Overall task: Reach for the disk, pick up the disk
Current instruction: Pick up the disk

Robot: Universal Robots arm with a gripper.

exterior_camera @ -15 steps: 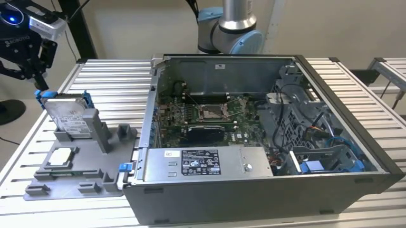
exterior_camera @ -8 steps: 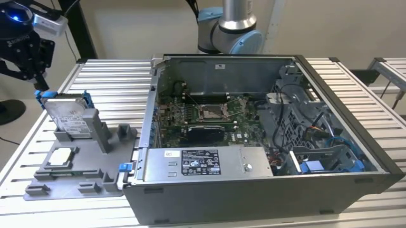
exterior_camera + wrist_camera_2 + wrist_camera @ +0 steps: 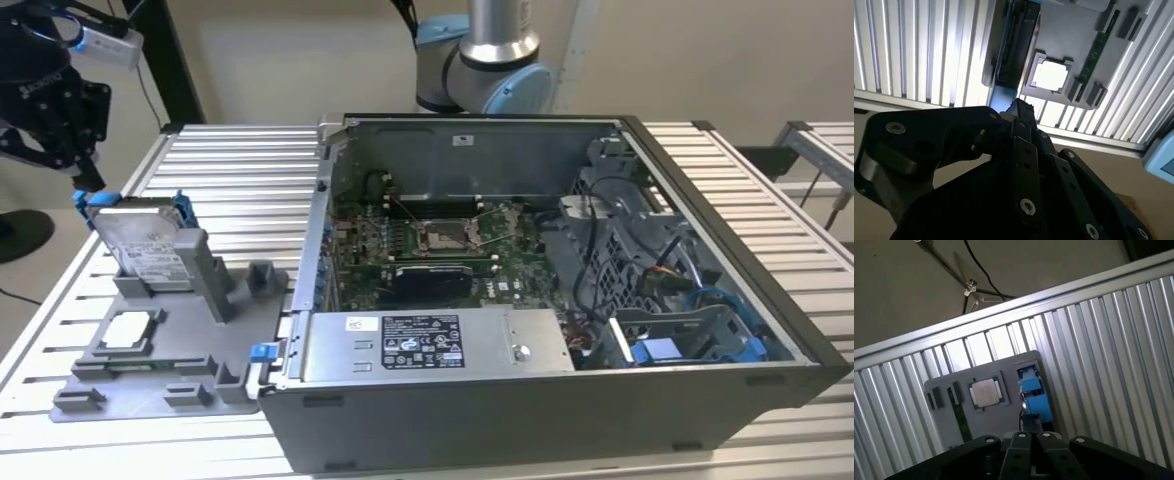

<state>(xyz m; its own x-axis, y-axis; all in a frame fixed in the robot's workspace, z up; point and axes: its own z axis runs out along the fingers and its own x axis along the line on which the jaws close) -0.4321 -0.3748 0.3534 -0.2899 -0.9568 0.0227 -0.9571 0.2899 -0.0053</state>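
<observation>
The disk is a silver-grey drive with a white label in a blue bracket. It stands tilted on edge in a slot of the grey fixture at the exterior view's left. My black gripper comes down from above onto the disk's upper corner. Its fingers meet on the blue bracket's tab there. In the second wrist view the fingertips converge at the blue end of the disk, which is seen edge-on. The first wrist view has the blue bracket just beyond my gripper.
A small white-topped square part lies in the fixture below the disk; it is in both wrist views. An open computer case stands right of the fixture on the slatted metal table. The arm's base stands behind the case.
</observation>
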